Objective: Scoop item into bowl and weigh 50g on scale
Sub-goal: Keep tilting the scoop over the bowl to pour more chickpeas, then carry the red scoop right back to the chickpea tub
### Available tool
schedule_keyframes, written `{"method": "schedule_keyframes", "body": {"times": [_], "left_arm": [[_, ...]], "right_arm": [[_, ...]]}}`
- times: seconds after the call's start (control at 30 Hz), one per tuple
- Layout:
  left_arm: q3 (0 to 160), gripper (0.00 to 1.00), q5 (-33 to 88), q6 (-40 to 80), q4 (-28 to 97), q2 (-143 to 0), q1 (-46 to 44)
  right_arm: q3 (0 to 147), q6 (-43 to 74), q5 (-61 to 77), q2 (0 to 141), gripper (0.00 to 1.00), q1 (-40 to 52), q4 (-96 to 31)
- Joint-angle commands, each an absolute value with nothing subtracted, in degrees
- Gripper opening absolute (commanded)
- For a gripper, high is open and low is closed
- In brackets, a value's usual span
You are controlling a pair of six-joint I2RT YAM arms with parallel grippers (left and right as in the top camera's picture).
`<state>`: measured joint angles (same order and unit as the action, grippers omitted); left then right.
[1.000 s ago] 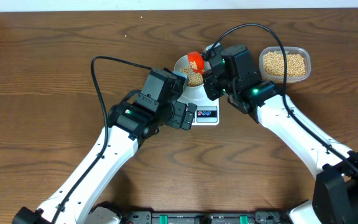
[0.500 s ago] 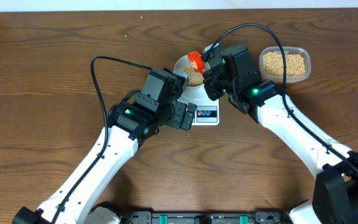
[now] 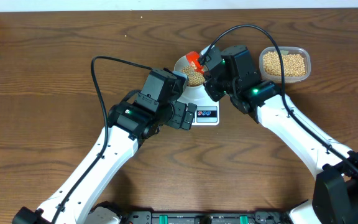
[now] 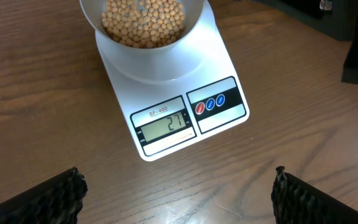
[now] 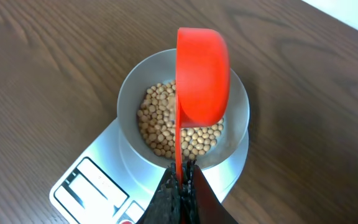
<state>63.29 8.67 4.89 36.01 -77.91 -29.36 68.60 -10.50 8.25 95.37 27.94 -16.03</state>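
A pale bowl [image 3: 180, 63] partly filled with tan beans [image 3: 194, 78] stands on the white scale [image 3: 207, 115]. My right gripper [image 3: 207, 66] is shut on the thin handle of an orange-red scoop [image 3: 194, 58]. The scoop [image 5: 202, 74] is tipped on its side over the bowl [image 5: 241, 106], above the beans [image 5: 157, 124]; its inside faces away. My left gripper [image 4: 176, 199] hangs open over bare wood just in front of the scale [image 4: 222, 62], whose display [image 4: 165, 122] reads 27. The right gripper [image 5: 182, 171] sits over the bowl's edge.
A clear plastic tub [image 3: 284, 64] full of beans sits on the table right of the bowl, close behind the right arm. The left arm's black cable [image 3: 104, 62] loops over the table to the left. Both arms crowd the scale.
The scoop has rolled slightly further onto its side over the bowl. The left arm has not moved.
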Motion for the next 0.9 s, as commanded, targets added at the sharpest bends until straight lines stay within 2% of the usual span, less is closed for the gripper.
{"method": "schedule_keyframes", "body": {"times": [0.0, 0.23, 0.7, 0.87], "left_arm": [[62.85, 0.97, 8.34, 5.02, 36.23, -78.24, -29.45], [62.85, 0.97, 8.34, 5.02, 36.23, -78.24, -29.45], [62.85, 0.98, 8.34, 5.02, 36.23, -78.24, -29.45], [62.85, 0.98, 8.34, 5.02, 36.23, -78.24, -29.45]], "right_arm": [[68.62, -15.2, 8.05, 93.97, 0.01, 28.84, -16.16], [68.62, -17.3, 8.05, 93.97, 0.01, 29.15, -16.16], [68.62, -32.73, 8.03, 93.97, 0.01, 29.3, -17.21], [68.62, -32.73, 8.05, 93.97, 0.01, 29.3, -17.56]]}}
